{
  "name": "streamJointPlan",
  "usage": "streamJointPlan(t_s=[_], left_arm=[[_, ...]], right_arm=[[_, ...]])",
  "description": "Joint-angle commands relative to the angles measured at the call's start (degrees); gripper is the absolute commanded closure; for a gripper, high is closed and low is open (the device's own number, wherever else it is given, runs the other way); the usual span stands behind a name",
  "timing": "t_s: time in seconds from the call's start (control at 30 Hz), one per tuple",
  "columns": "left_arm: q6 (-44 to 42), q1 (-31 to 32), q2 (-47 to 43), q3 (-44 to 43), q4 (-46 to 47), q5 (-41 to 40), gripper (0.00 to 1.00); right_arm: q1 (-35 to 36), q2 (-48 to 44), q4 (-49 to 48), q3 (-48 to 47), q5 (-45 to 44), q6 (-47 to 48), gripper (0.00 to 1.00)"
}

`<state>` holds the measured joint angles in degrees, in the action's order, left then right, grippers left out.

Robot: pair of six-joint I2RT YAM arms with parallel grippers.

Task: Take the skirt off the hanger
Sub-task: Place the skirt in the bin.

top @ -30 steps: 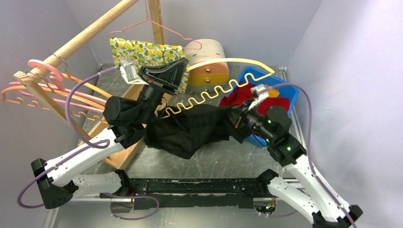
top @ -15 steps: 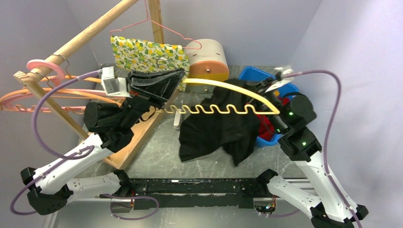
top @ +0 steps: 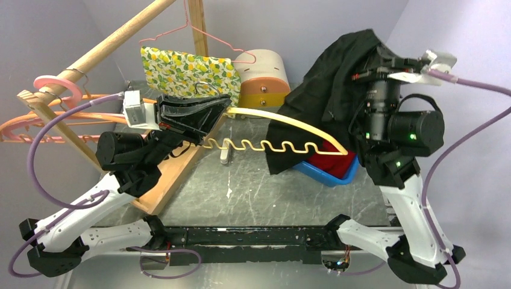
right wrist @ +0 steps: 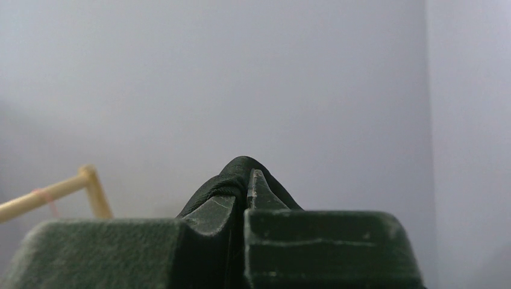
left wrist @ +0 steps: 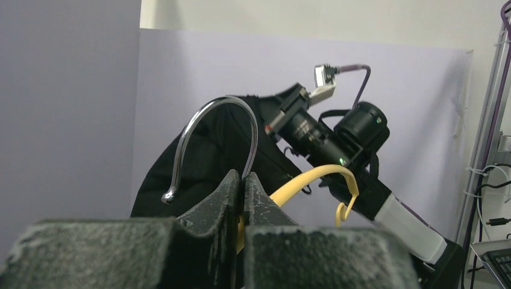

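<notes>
From above, the black skirt [top: 328, 84] hangs bunched and creased from the raised right gripper [top: 369, 54] at the back right, and its lower edge drapes towards the blue bin [top: 313, 171]. The bin holds a red cloth [top: 334, 159]. The left gripper [top: 224, 103] holds the yellow hanger [top: 289, 120], whose far end crosses the skirt's lower part.

In the left wrist view, the jaws are clamped at the base of the hanger's metal hook [left wrist: 211, 129].

In the right wrist view, the jaws are pinched on a fold of the skirt.

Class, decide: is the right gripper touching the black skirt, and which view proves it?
Touching. The right wrist view shows the right gripper shut on a fold of the skirt.
</notes>
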<state>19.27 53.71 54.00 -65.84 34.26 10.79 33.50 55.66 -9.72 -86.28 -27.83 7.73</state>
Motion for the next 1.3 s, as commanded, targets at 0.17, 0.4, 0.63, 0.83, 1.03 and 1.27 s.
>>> streamJointPlan(t_s=[0.17,0.4,0.63,0.83,1.03,1.27], left_arm=[[0.1,-0.3,-0.3,-2.3,-1.6,1.0,0.93],[0.1,-0.3,0.0,-2.5,-2.4,0.3,0.93],[-0.2,-0.3,0.6,-3.4,-3.3,0.6,0.93],[-0.6,-0.2,0.5,-3.7,-3.6,0.6,0.93],[-0.8,-0.3,1.0,-3.8,-4.6,0.1,0.93],[-1.0,-0.3,0.1,-2.7,-5.1,-1.8,0.93]], right_arm=[[0.0,10.4,-15.4,-11.9,-8.4,18.0,1.00],[-0.2,17.6,-14.9,-21.2,-11.1,25.6,1.00],[-1.2,18.5,-19.0,-24.9,-9.3,31.9,1.00],[-1.2,19.5,-23.6,-25.4,-10.1,39.5,1.00],[-3.0,19.5,-26.3,-17.2,-13.4,43.1,1.00],[-10.2,13.8,-19.0,0.4,-13.8,25.0,1.00]])
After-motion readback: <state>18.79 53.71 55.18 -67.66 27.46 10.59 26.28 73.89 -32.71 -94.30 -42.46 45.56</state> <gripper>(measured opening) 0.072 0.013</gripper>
